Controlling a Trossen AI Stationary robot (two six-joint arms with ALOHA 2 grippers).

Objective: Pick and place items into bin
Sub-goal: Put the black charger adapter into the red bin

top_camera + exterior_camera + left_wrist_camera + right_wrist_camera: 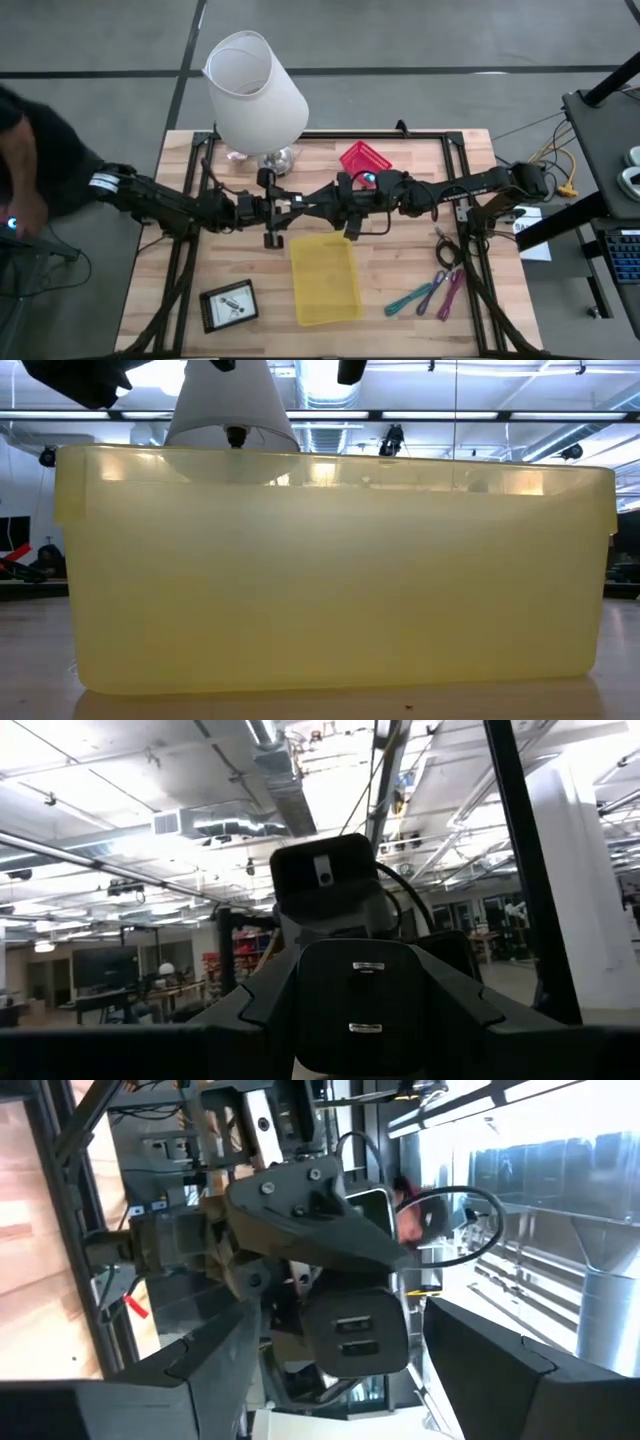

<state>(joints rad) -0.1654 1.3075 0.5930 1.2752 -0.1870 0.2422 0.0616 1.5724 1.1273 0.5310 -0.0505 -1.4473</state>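
Both arms reach level toward the table's middle and face each other above it. My left gripper (285, 208) most likely holds something, and my right gripper (335, 200) is open and holds nothing. Each wrist view shows the other arm's gripper head-on. The yellow bin (325, 278) stands just nearer than the grippers and fills the low view (330, 560). A white card on a black tray (229, 305) lies near the table's near left corner. Teal and pink-purple strips (430, 295) lie to the right of the bin, and a black cable (445, 250) lies beyond them.
A big white lamp (255, 90) stands at the far edge, left of centre, and a red basket (365, 158) sits to its right. A person (25, 160) is off the table's left side. Bare wood shows between the bin and the card.
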